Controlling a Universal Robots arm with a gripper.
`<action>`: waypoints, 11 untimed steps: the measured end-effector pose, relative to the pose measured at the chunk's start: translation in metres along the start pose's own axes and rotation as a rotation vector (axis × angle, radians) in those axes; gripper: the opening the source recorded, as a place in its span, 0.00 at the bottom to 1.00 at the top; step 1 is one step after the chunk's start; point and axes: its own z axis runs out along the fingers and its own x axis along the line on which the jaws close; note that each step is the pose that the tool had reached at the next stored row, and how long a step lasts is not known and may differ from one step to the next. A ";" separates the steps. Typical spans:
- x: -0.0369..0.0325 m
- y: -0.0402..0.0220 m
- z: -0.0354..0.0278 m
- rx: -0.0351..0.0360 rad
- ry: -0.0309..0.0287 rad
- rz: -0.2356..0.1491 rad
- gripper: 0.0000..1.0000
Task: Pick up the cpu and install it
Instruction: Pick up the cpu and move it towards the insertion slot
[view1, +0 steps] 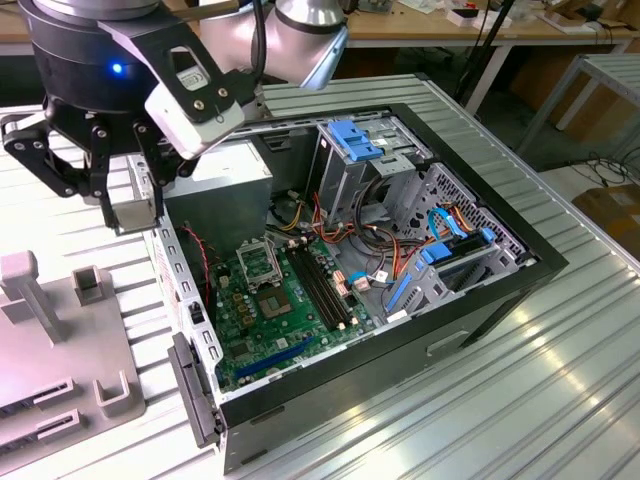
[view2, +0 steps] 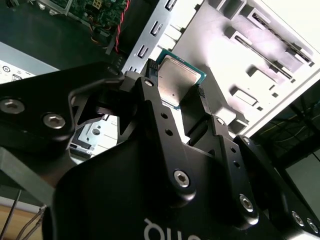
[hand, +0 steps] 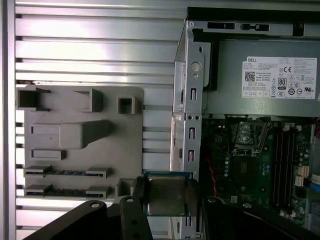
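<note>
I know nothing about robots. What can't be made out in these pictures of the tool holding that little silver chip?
- Small flat square silver-grey chip: underside faces away in both wrist views; the black tool gripping it covers two edges.
- Square metal-framed socket: contacts too small, first wrist view.
- Green motherboard: part hidden behind the black case wall, exterior view.

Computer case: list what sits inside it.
Inside the computer case: green motherboard, socket, black memory slots, grey power supply, blue brackets, cables. Anything beneath the board is covered. The cpu is in the jaws, not inside.
</note>
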 end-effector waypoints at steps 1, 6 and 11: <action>-0.0011 0.0000 0.0000 0.0000 0.0000 0.000 0.44; -0.0069 -0.0002 -0.0002 0.0001 0.0000 0.000 0.44; -0.0136 -0.0004 -0.0004 0.0000 0.0000 0.000 0.44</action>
